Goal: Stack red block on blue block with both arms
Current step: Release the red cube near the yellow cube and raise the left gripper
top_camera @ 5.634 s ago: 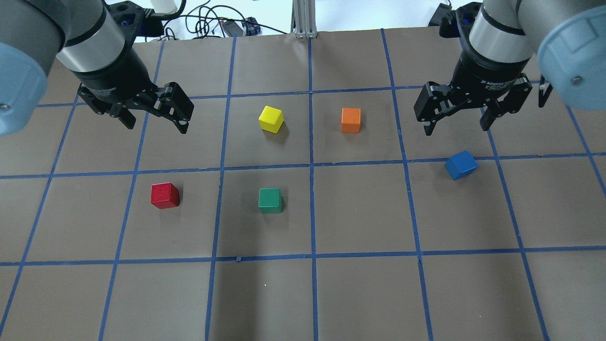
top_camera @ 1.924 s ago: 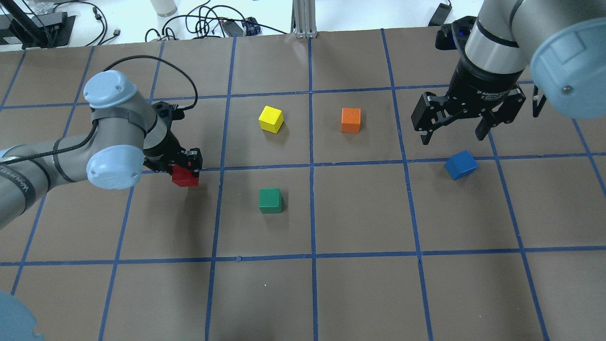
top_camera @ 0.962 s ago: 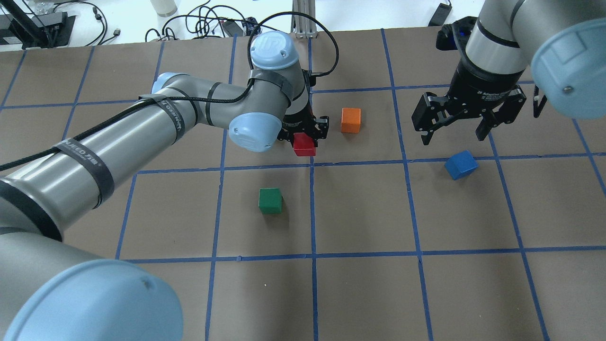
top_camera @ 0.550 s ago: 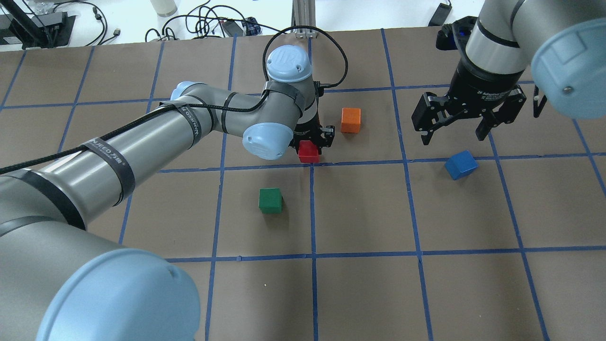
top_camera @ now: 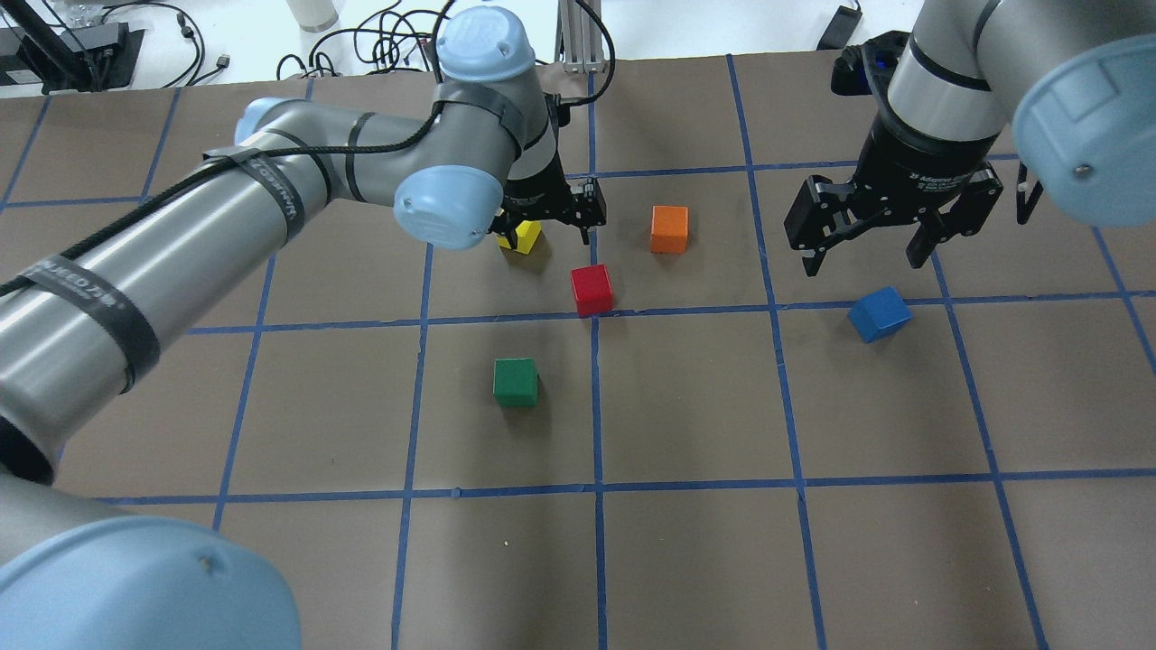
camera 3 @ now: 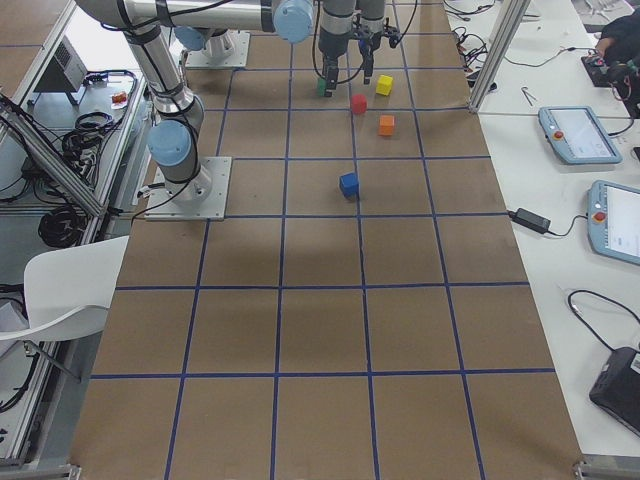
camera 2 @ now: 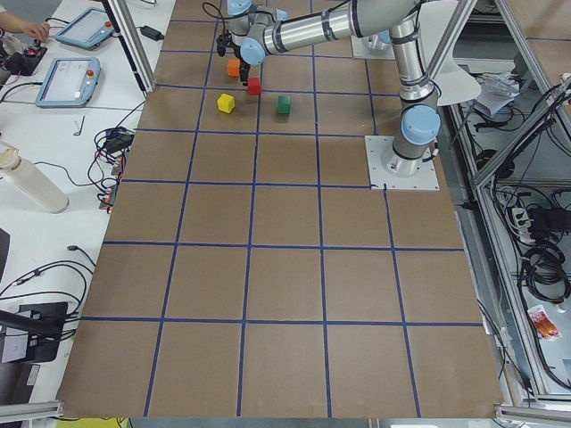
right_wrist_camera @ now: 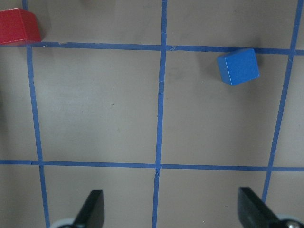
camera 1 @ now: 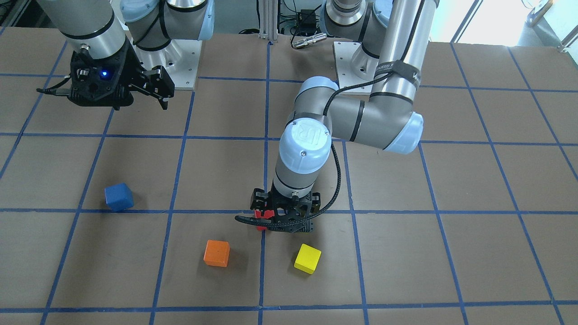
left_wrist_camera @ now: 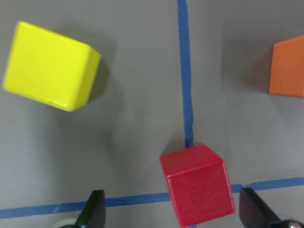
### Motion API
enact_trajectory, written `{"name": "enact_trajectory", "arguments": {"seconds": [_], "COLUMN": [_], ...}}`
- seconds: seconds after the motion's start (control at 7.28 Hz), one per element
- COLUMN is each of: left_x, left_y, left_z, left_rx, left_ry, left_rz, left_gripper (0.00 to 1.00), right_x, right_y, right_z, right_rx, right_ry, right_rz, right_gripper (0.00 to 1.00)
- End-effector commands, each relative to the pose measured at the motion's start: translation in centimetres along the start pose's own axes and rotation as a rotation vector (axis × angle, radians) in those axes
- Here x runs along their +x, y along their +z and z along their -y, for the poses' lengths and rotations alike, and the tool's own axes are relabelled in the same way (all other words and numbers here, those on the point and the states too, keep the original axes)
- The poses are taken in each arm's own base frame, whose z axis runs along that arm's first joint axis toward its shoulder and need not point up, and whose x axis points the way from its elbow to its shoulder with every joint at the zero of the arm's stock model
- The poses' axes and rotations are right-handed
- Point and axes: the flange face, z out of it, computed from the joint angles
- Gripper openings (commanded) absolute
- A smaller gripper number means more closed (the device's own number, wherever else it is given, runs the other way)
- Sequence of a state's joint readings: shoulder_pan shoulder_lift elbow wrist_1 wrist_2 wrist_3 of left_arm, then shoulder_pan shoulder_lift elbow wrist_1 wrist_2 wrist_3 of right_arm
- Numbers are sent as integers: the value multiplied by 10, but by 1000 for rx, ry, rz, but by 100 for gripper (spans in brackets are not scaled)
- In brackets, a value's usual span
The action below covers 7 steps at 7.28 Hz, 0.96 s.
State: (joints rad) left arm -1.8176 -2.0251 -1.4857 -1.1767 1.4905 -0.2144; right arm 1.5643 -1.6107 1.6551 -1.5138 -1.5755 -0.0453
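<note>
The red block (top_camera: 591, 290) sits free on the table, on a blue tape line near the centre; it also shows in the left wrist view (left_wrist_camera: 197, 184). My left gripper (top_camera: 545, 230) is open and raised nearly above it. The blue block (top_camera: 879, 314) lies on the right, turned askew. My right gripper (top_camera: 862, 246) hangs open above and just beyond it. In the right wrist view the blue block (right_wrist_camera: 238, 66) lies far ahead of the open fingers (right_wrist_camera: 90, 209). In the front view the left gripper (camera 1: 277, 223) mostly hides the red block (camera 1: 260, 215).
An orange block (top_camera: 669, 228) stands to the right of the left gripper. A green block (top_camera: 516, 381) stands nearer me, left of centre. Brown paper with a blue tape grid (top_camera: 596, 492) covers the table. Cables lie past the far edge (top_camera: 397, 45).
My left gripper has let go of the red block, opened, and lifted away toward the far left. The red block now rests on the table. The right arm has not moved.
</note>
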Motion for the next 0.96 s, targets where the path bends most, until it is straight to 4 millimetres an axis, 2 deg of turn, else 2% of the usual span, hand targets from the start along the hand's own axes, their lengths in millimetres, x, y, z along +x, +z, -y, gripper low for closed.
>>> {"name": "enact_trajectory", "arguments": {"seconds": [0.0,0.14,0.27,0.41,0.55,0.69,0.82], "left_x": [-65,-96,-118,-115,-113,-122,-123], "left_y": [-93,-126,-161,-194,-216,-211,-204], "left_z": [-16,-36,-56,-94,-118,-116,-105], "left_rx": [-70,-111,-107,-133,-95,-55,46], "left_ry": [126,153,141,144,150,135,142], "left_rz": [16,11,9,7,7,9,17], "left_gripper": [100,100,100,100,100,100,100], "right_x": [1,-1,-2,-3,-4,5,6], "right_y": [0,0,-2,-1,4,16,19], "right_z": [0,-1,0,2,7,20,28], "right_rx": [-1,0,12,17,10,-7,11], "right_ry": [0,0,4,17,20,11,4], "right_rz": [-1,-2,1,-3,16,-42,-96], "right_gripper": [100,100,100,100,100,100,100]}}
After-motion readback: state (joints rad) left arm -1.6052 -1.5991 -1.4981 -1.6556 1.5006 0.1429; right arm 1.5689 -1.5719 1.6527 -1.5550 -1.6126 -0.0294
